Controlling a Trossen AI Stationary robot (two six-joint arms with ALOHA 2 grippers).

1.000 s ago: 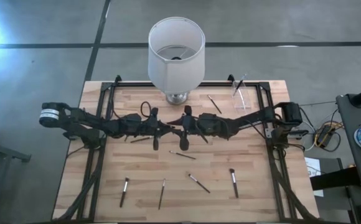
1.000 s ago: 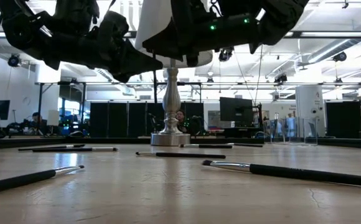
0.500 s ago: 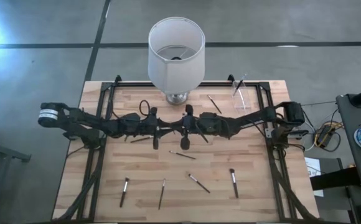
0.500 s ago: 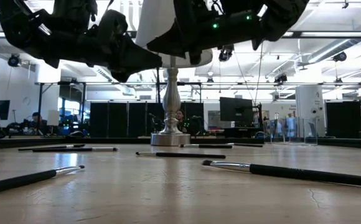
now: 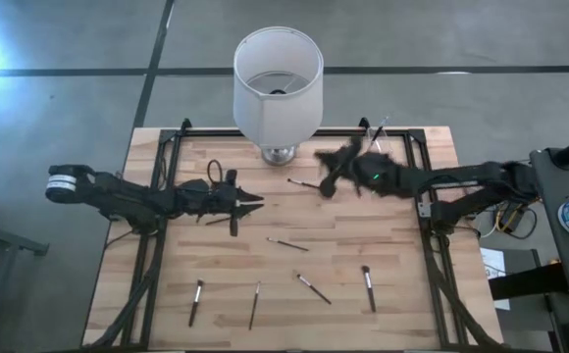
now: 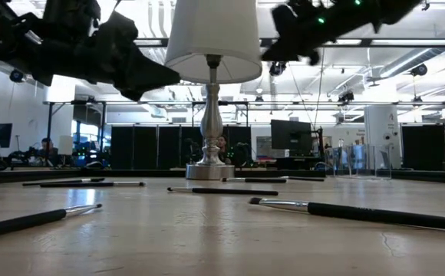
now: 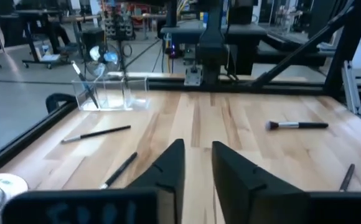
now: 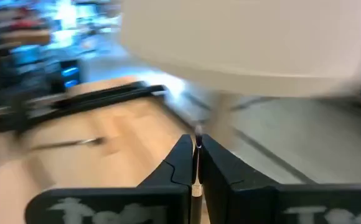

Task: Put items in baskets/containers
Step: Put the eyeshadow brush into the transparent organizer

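Observation:
Several thin dark-handled brushes lie flat on the wooden table, among them one in the middle, one near the front and one by the lamp base. The clear cup stands at the far right with a brush upright in it, and also shows in the left wrist view. My right gripper hovers blurred between lamp and cup, shut on a brush. My left gripper hangs open over the table's middle left, touching nothing. My right gripper pinches a thin brush between its two fingers. The brush lies along the fingers, and its end pokes out just past their tips. It is lifted clear of the table.
A big white lampshade on a metal base stands at the far middle edge, close to my right gripper. A black metal frame rims the table. Brushes are scattered along the near part.
My right arm has swung away from the table's middle, up and toward the far right, close to the lamp and cup; it is blurred by motion. My left arm has drawn back a little toward the left edge. The brushes on the table have stayed put.

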